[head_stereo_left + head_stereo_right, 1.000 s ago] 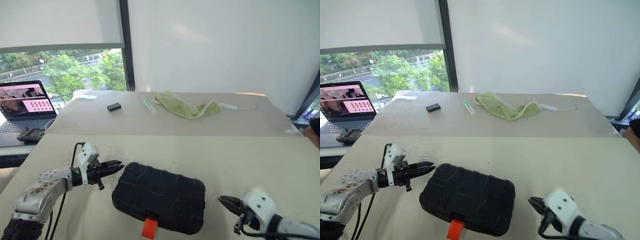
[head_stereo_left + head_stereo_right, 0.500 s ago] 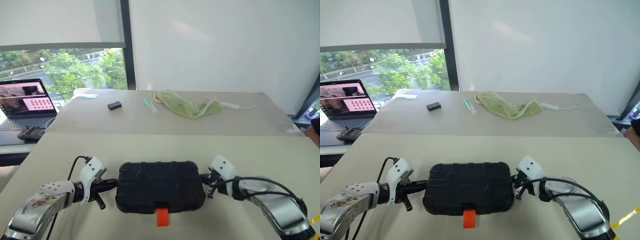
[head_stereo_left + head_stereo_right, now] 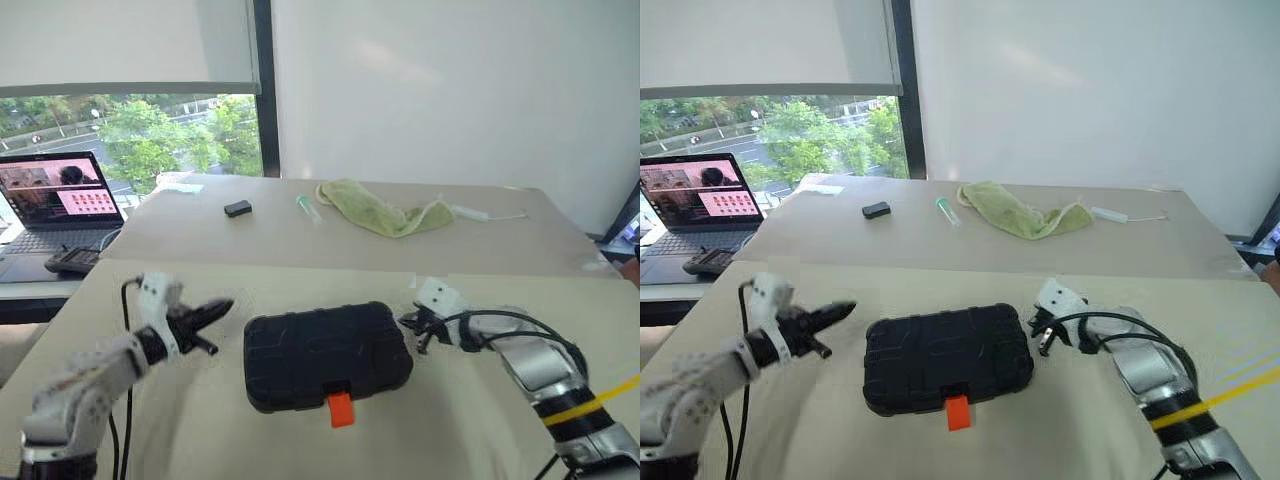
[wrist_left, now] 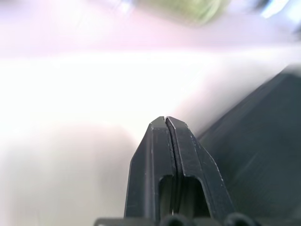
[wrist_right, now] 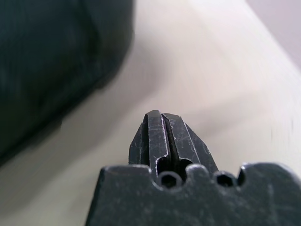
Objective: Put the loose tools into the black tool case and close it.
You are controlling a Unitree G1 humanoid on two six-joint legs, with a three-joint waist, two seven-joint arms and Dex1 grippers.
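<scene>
The black tool case (image 3: pixel 325 355) lies shut on the table in front of me, its orange latch (image 3: pixel 341 408) facing me. My left gripper (image 3: pixel 222 305) is shut on nothing and hovers a little left of the case's far left corner, clear of it. My right gripper (image 3: pixel 405 323) is shut and empty, its tip close beside the case's far right corner. In the left wrist view the shut fingers (image 4: pixel 165 120) point past the case's edge (image 4: pixel 263 141). The right wrist view has the case (image 5: pixel 47 61) beside the shut fingertips (image 5: pixel 161 115). The loose tools are out of view.
On the far table lie a small black box (image 3: pixel 238 208), a green-capped tube (image 3: pixel 307 208), a green cloth (image 3: pixel 385 213) and a white stick with a thin rod. An open laptop (image 3: pixel 60 195) and a dark handset (image 3: pixel 70 262) sit on a desk at the left.
The right gripper came forward to the case's right end. The left gripper closed, then lifted up and away from the left end. The case was squared up and now sits slightly turned.
</scene>
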